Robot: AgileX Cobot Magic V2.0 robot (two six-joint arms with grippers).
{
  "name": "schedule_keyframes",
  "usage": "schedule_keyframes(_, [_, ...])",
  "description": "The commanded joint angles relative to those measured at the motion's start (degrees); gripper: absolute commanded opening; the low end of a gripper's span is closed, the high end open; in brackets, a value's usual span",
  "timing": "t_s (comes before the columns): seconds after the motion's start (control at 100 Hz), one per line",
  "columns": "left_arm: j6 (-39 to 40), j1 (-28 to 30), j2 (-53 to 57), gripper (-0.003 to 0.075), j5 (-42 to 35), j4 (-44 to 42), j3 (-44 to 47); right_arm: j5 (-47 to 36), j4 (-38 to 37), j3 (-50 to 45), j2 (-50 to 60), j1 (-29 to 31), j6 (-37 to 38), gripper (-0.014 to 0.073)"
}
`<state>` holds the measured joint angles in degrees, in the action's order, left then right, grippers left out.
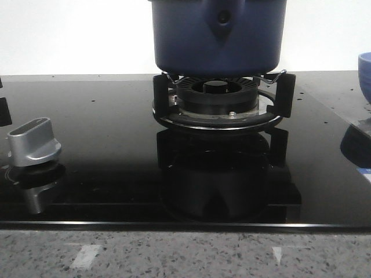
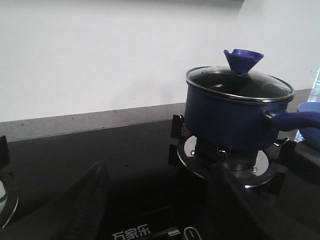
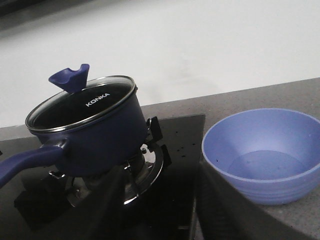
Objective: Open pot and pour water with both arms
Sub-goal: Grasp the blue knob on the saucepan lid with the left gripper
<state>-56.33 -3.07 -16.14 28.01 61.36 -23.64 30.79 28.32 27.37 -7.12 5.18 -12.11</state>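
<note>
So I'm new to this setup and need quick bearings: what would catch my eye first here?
The dark blue pot stands out first, sitting on a gas burner of the glossy black stovetop, its glass lid on. Beside the stove, on the stone counter, sits a light blue bowl. A silver knob stands at the stovetop's front left.

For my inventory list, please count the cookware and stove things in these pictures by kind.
Pots: 1, the pot on the burner
Lids: 1, the glass lid on the pot
Bowls: 1, the light blue bowl
Burners: 2, one under the pot and one at the stove's far left
Stove knobs: 1, the silver knob
Total: 6
</note>
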Motion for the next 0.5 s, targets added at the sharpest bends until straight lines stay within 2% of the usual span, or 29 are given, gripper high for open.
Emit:
schedule_keyframes(0.0, [-4.35, -1.55, -1.15, 0.0404, -1.86, 6.19, -2.21, -3.73, -0.21, 2.58, -1.50, 0.28, -0.81, 0.0314])
schedule_keyframes(0.16, [-13.93, -3.45, -2.23, 0.0403, 1.43, 8.85, -4.00, -3.52, -4.81, 4.70, -1.63, 0.28, -0.81, 0.0314])
schedule_keyframes(0.49, [-22.17, -10.44, -13.36, 0.0403, 1.18, 13.87, -11.85, -2.92, -5.83, 6.58, -1.76, 0.28, -0.81, 0.0314])
